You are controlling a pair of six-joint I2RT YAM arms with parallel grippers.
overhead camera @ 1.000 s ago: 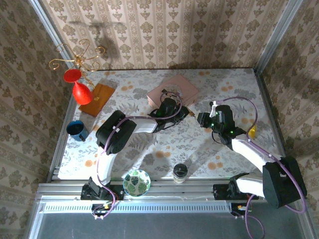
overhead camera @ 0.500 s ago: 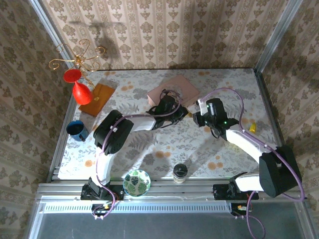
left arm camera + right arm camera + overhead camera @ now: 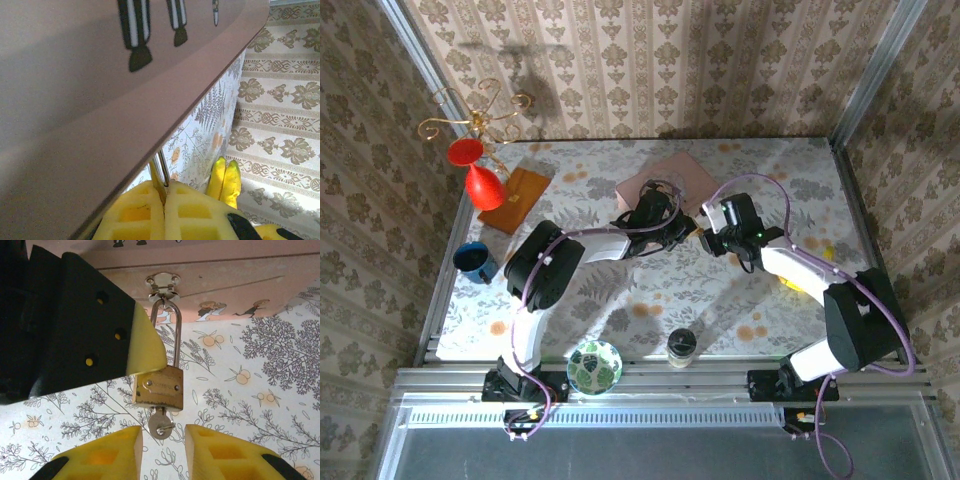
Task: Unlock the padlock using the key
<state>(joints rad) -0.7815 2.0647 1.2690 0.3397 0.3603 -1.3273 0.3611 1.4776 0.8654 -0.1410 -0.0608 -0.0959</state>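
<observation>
The small brass padlock [image 3: 159, 389] hangs by its shackle from the hasp [image 3: 162, 282] of the pink box [image 3: 672, 176]. The key [image 3: 161, 424] sits in its keyhole and points down at my right gripper [image 3: 163, 432]. That gripper is open, its yellow pads either side of the key head without touching it. My left gripper [image 3: 164, 187] is shut on the padlock's [image 3: 158, 184] upper edge, just under the box lid. One of its fingertips [image 3: 145, 350] covers the lock's top left corner. In the top view both grippers meet in front of the box.
A blue cup [image 3: 475, 260] and a brown flat case [image 3: 515, 198] lie at the left, beside a gold stand with red pieces [image 3: 470, 160]. A green patterned bowl [image 3: 594, 366] and a dark-lidded jar [image 3: 681, 344] stand near the front edge.
My right arm has swung left toward the box and the padlock. Its jaws have opened slightly. The left gripper has kept its hold and barely moved.
</observation>
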